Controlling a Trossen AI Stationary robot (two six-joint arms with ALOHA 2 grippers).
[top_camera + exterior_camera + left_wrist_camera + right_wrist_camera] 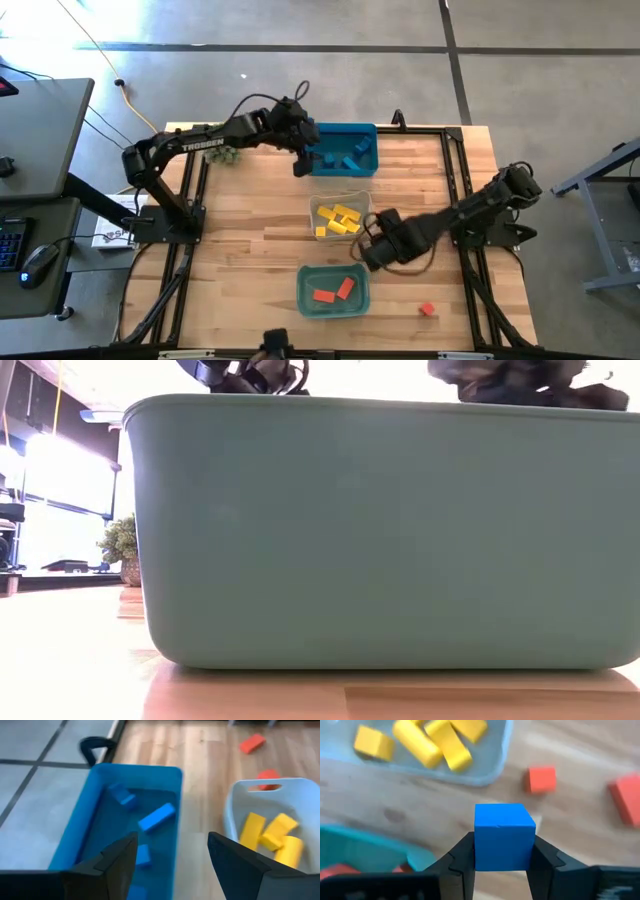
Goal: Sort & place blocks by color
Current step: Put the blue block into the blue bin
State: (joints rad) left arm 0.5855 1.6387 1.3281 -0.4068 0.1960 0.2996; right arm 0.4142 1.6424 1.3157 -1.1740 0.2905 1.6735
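Note:
My right gripper [370,248] hangs between the pale bin of yellow blocks [340,216] and the teal bin [333,290], shut on a blue cube [504,836]. The teal bin holds red blocks [335,292]. My left gripper [172,865] is open over the left end of the blue bin [343,150], where several blue blocks [156,816] lie on the floor. One red cube [427,310] lies on the table near the right front. The right wrist view shows two more red blocks [541,779] on the wood. My right gripper pinches the blue cube by two opposite side faces [479,840], one finger on each. The fingers come from above, slanting down. The cube is lifted clear of the wood beside the yellow bin [470,770].
The teal bin's wall [380,530] fills the low view. A green plant ball [228,155] sits at the table's far left by the left arm. Bare wood lies left of the bins and along the near right. The left wrist view shows red blocks [252,742] past the yellow bin.

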